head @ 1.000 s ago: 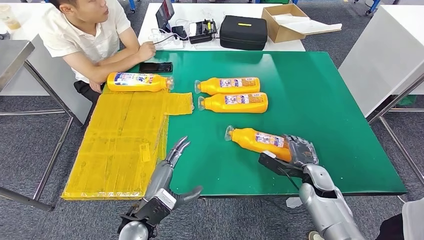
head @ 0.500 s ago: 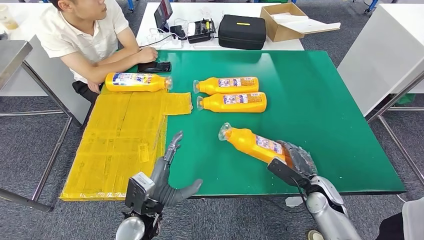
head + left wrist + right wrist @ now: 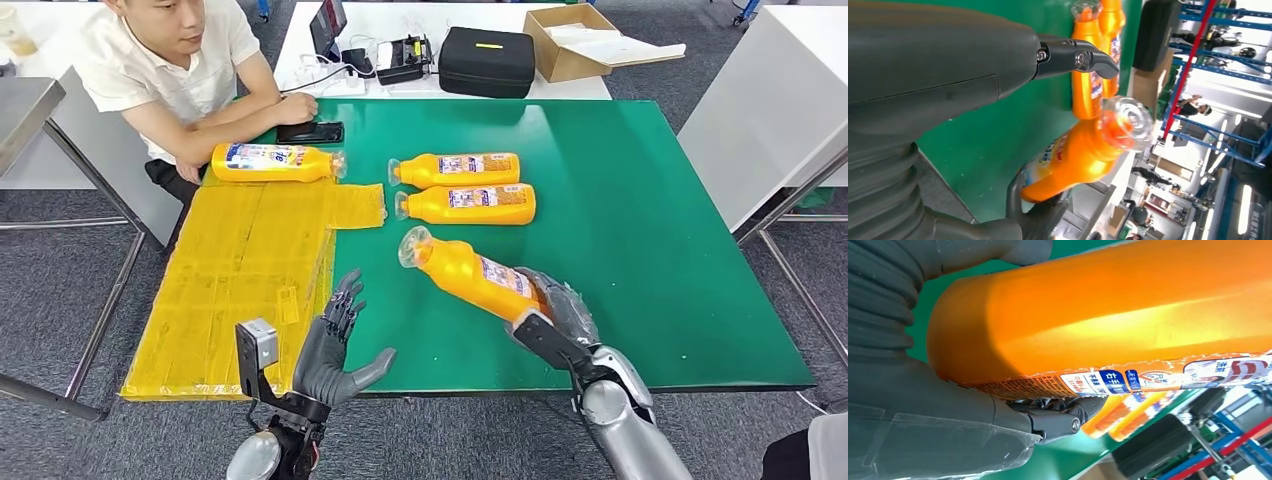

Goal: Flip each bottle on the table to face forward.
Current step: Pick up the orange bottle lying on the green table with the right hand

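Observation:
My right hand (image 3: 556, 312) grips the base of an orange bottle (image 3: 470, 274) and holds it tilted above the green table (image 3: 640, 230), clear cap toward the left. The right wrist view shows that orange bottle (image 3: 1108, 315) close up, my fingers (image 3: 1058, 417) wrapped under it. My left hand (image 3: 335, 345) is open at the table's front edge, palm raised, holding nothing. The held bottle (image 3: 1083, 155) appears cap-first in the left wrist view. Two more orange bottles (image 3: 455, 171) (image 3: 467, 204) lie side by side farther back. A fourth bottle (image 3: 275, 162) lies at the back left.
A yellow sheet (image 3: 240, 280) covers the table's left part. A person sits at the back left, one hand by a dark phone (image 3: 310, 132). Behind stands a white table with a black case (image 3: 487, 62) and a cardboard box (image 3: 575, 40).
My right hand has lifted the bottle off the table and carried it left, cap end rising. My left hand turned palm-up and stayed at about the same height.

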`<act>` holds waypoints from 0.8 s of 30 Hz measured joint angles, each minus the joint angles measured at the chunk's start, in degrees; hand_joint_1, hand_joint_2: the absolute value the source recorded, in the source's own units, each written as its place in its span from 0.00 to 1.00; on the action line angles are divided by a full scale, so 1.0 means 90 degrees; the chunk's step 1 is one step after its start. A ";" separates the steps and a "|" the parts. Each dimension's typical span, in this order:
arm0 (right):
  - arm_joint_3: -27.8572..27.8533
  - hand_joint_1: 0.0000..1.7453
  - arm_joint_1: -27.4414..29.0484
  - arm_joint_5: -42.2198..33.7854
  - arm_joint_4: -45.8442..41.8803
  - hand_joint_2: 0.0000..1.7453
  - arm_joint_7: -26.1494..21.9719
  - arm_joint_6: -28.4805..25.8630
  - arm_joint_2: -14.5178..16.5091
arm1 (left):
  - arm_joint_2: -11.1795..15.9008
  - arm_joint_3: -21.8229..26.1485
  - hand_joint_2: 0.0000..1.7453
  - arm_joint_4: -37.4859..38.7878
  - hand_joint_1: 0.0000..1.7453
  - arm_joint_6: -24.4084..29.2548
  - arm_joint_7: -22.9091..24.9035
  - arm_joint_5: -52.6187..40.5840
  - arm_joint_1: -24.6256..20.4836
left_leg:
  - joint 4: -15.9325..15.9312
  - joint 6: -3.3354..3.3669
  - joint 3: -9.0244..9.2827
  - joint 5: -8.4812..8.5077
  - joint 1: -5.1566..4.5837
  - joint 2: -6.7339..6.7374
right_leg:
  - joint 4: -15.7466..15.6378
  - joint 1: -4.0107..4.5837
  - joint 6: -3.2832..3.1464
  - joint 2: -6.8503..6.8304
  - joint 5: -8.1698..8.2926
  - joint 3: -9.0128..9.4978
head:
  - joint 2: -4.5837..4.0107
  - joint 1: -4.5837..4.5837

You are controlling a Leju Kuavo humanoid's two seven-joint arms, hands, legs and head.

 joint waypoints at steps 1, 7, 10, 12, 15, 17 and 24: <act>0.0015 1.00 -0.0003 -0.0004 -0.0017 1.00 0.0000 -0.0002 0.0023 | 0.0000 0.0012 1.00 0.0023 0.00 -0.0002 0.0007 0.0017 0.0001 | 0.0000 0.0000 -0.0002 0.0000 0.0000 0.0000 | 0.0000 0.0000 0.0000 0.0000 0.0000 0.0000 | 0.0000 0.0000; 0.0044 1.00 -0.0009 -0.0077 -0.0047 1.00 -0.0033 -0.0056 0.0101 | -0.0002 0.0049 1.00 0.0098 0.00 0.0059 -0.0020 0.0044 -0.0002 | 0.0001 0.0000 -0.0009 0.0000 -0.0002 -0.0001 | 0.0000 -0.0002 0.0000 0.0000 0.0000 -0.0005 | 0.0000 0.0002; 0.0047 1.00 -0.0023 -0.0250 -0.0078 1.00 -0.0124 -0.0111 0.0220 | -0.0009 0.0061 1.00 0.0118 0.00 0.0289 -0.0089 0.0025 -0.0027 | 0.0000 0.0000 -0.0011 0.0000 -0.0002 0.0001 | 0.0000 -0.0001 0.0001 0.0001 0.0001 -0.0008 | 0.0000 0.0001; 0.0065 0.99 -0.0047 -0.0373 -0.0096 1.00 -0.0165 -0.0114 0.0373 | -0.0017 0.0078 1.00 0.0137 0.00 0.0429 -0.0103 0.0042 -0.0070 | 0.0000 0.0000 -0.0011 0.0000 0.0000 0.0002 | 0.0001 0.0000 0.0000 0.0001 0.0001 -0.0010 | 0.0000 0.0001; 0.0198 0.99 -0.0104 -0.0531 -0.0088 1.00 -0.0212 -0.0108 0.0647 | -0.0025 0.0089 1.00 0.0183 0.00 0.0371 -0.0043 0.0281 -0.0150 | -0.0001 -0.0002 -0.0011 0.0001 0.0002 0.0004 | 0.0002 0.0002 0.0000 0.0002 0.0001 -0.0013 | 0.0000 0.0001; 0.0353 1.00 -0.0162 -0.0632 -0.0034 1.00 -0.0298 -0.0094 0.0824 | -0.0029 0.0077 1.00 0.0220 0.00 0.0215 0.0015 0.0543 -0.0189 | -0.0002 -0.0003 -0.0011 0.0002 0.0004 0.0004 | 0.0003 0.0003 0.0000 0.0002 0.0001 -0.0014 | 0.0000 0.0001; 0.0994 1.00 -0.0434 -0.0644 0.0346 1.00 -0.0598 -0.0102 0.1370 | -0.0047 0.0025 1.00 0.0306 0.00 0.0151 -0.0139 0.0705 -0.0412 | -0.0001 -0.0004 -0.0015 0.0003 0.0004 0.0003 | 0.0004 0.0001 0.0000 0.0002 0.0001 -0.0017 | 0.0000 0.0002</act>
